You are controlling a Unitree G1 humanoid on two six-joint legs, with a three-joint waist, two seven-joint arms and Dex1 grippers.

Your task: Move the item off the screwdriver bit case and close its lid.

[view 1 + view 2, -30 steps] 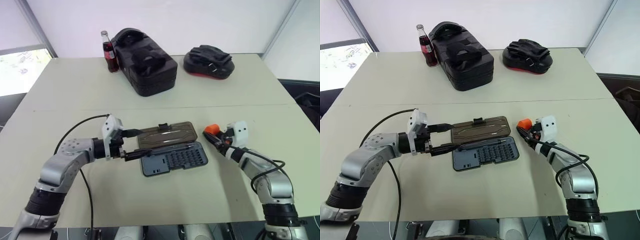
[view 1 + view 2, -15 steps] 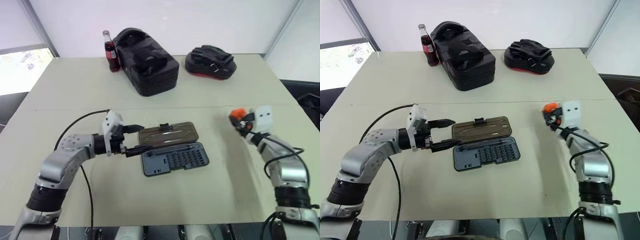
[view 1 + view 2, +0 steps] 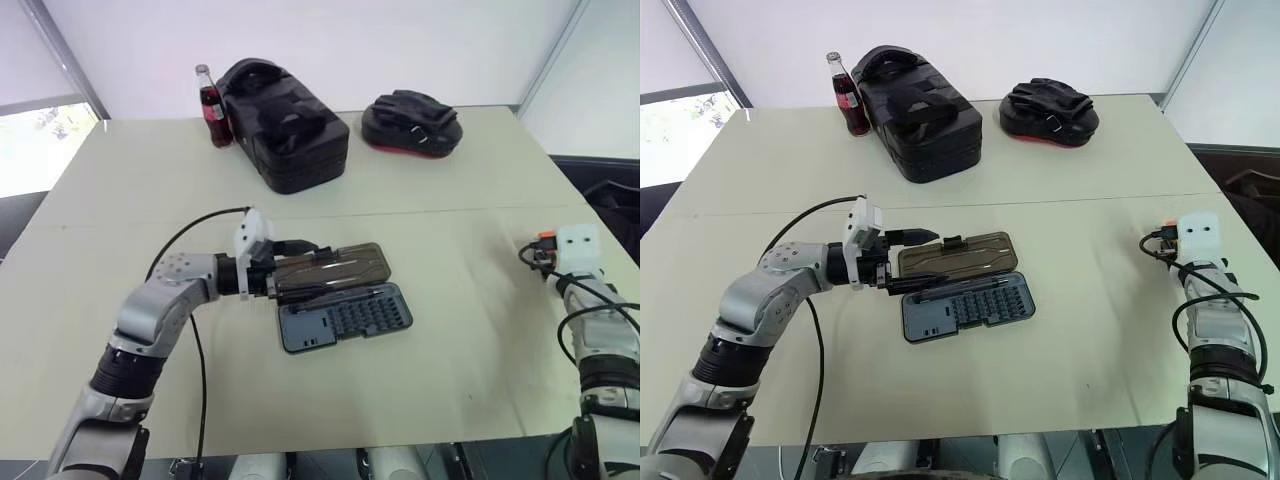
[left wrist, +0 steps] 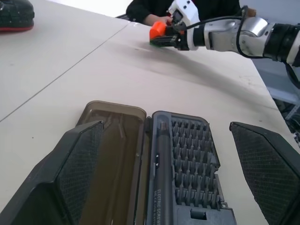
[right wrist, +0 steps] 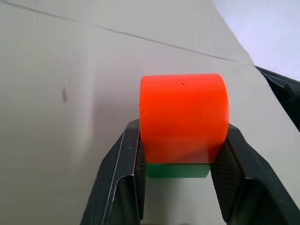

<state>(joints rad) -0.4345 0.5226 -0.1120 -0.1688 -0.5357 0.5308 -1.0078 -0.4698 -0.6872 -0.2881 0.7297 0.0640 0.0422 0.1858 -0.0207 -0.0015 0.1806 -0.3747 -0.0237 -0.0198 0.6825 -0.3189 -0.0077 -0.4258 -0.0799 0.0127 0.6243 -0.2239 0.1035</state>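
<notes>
At the counter's [image 3: 420, 400] far edge stand a cola bottle [image 3: 211, 105], a bulky black bag [image 3: 290, 125] and a black-and-red pouch [image 3: 412, 124], well clear of the work. Centre: screwdriver bit case [image 3: 345, 317], lid [image 3: 330, 268] laid open, straddled by the released left end effector [image 3: 300, 270], now nearer. Right end effector [image 5: 176, 164], grasping the item [image 5: 183, 117], has swung far right.

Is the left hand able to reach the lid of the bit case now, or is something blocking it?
Probably yes. The left hand is open at the short end of the case, and the lid lies flat and bare. The item is off at the table's edge in the right hand.
</notes>
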